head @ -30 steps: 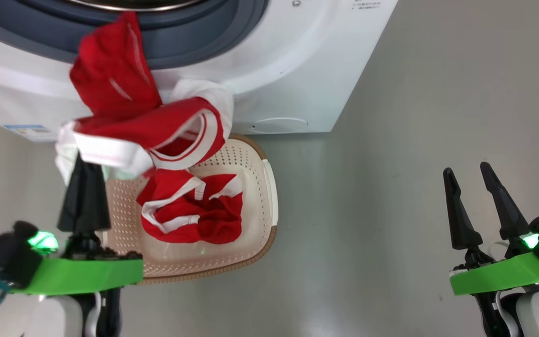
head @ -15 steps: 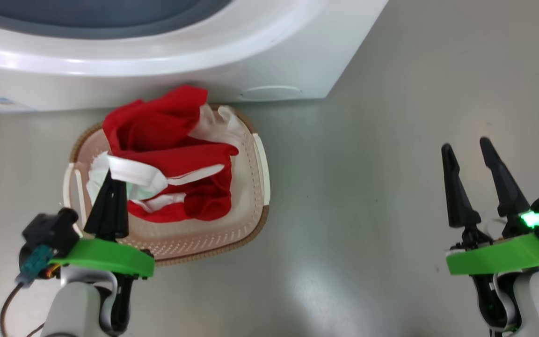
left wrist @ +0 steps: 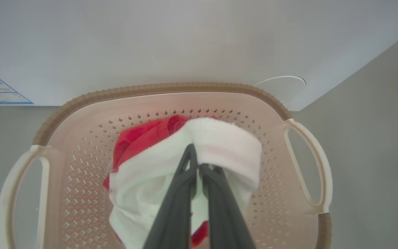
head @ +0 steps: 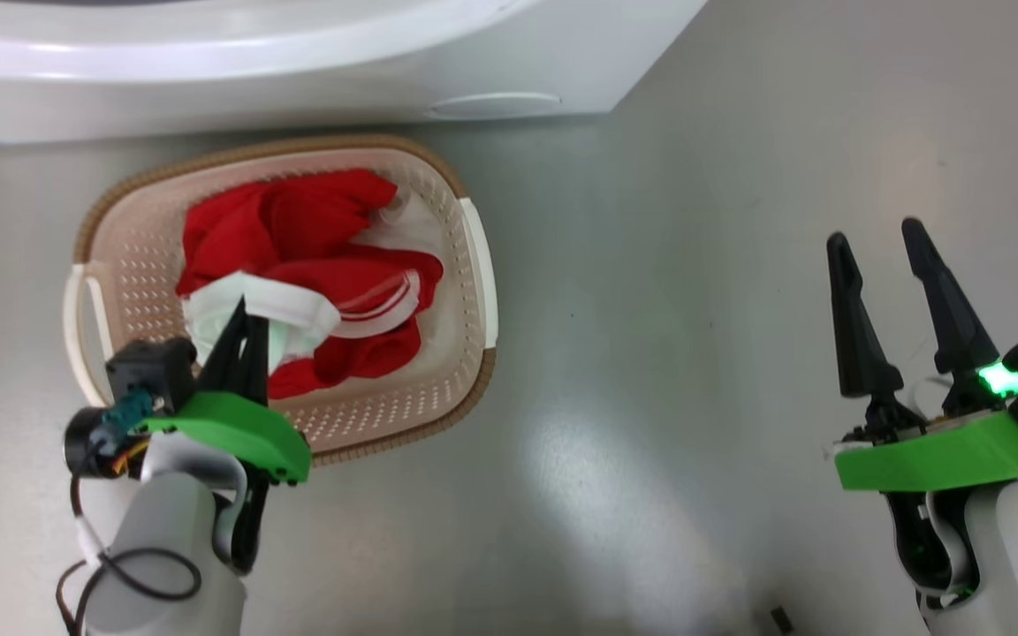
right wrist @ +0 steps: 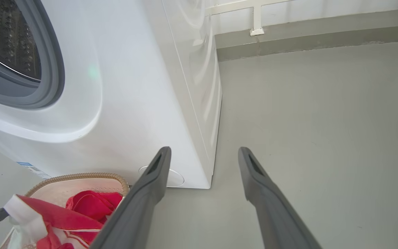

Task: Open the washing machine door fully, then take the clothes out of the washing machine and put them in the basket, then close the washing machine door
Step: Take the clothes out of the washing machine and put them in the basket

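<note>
Grey floor (head: 650, 309): clothes (head: 297, 221) sit in the basket (head: 476, 265).
Our left gripper (head: 239, 309) is clenched on them, right gripper (head: 873, 234) spread empty; we must release, then shut the washing machine door.

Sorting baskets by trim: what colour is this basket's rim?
Brown, with a woven look; the basket shows it best in the left wrist view.

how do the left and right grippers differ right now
The left gripper is shut, pinching the white trim of the clothes; the right gripper is open and holds nothing. The left gripper is over the basket; the right gripper hangs over the floor, away from it. Both have two long dark fingers on a green mount.
</note>
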Available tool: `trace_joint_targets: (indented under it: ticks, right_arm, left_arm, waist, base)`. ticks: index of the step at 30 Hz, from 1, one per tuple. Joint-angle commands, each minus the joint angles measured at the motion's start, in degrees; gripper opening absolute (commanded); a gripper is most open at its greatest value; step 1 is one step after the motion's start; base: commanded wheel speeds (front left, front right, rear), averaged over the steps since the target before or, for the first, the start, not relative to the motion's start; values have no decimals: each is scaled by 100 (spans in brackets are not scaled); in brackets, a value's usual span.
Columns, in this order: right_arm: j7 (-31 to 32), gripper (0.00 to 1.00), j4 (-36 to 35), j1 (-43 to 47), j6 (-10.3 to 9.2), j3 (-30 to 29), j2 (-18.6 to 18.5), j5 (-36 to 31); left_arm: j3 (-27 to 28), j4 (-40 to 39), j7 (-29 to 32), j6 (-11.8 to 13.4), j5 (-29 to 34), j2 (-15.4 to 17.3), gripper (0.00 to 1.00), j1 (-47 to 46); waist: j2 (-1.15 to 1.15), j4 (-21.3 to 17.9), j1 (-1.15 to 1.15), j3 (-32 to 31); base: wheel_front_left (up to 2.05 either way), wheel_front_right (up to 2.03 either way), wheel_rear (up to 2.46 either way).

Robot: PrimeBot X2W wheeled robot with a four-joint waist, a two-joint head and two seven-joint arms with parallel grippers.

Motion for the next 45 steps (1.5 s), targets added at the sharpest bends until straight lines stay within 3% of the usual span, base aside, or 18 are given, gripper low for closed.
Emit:
trace_joint_targets:
  ticks: [1, 21, 26, 28, 29, 30, 45]
  right_arm:
    - [-36, 100, -170, -23, 36, 149, -9, -25]
    - [-36, 100, -265, -230, 36, 330, -30, -66]
    - [-36, 100, -254, -232, 36, 310, -37, -79]
    - [-36, 100, -244, -223, 36, 300, -39, -80]
    - [-36, 100, -239, -219, 36, 296, -42, -80]
    - [-36, 100, -236, -213, 36, 294, -43, -80]
    - [-36, 100, -57, -61, 36, 251, -141, -29]
  left_arm:
    - [166, 42, -29, -31, 53, 124, 0, -16]
    - [130, 1127, -29, -31, 4, 234, 2, -756]
    - [173, 1154, -29, -32, -22, 239, 30, -758]
    - [206, 1141, -29, -32, -23, 233, 48, -726]
    - [220, 1134, -29, -32, -24, 229, 84, -708]
    - [232, 1119, -29, -32, -23, 224, 100, -690]
    - [385, 575, -29, -32, -131, 170, 100, -179]
  waist:
    - [0, -57, 0, 169]
    - [0, -157, 0, 576]
    - [0, -141, 0, 537]
    - [0, -131, 0, 491]
    - [0, -125, 0, 462]
    - [0, -119, 0, 434]
    - [0, -3, 0, -368]
  base:
    - [0, 0, 0]
    - [0, 0, 0]
    - [0, 0, 0]
    - [0, 0, 0]
    - [0, 0, 0]
    - [0, 0, 0]
    - [0, 0, 0]
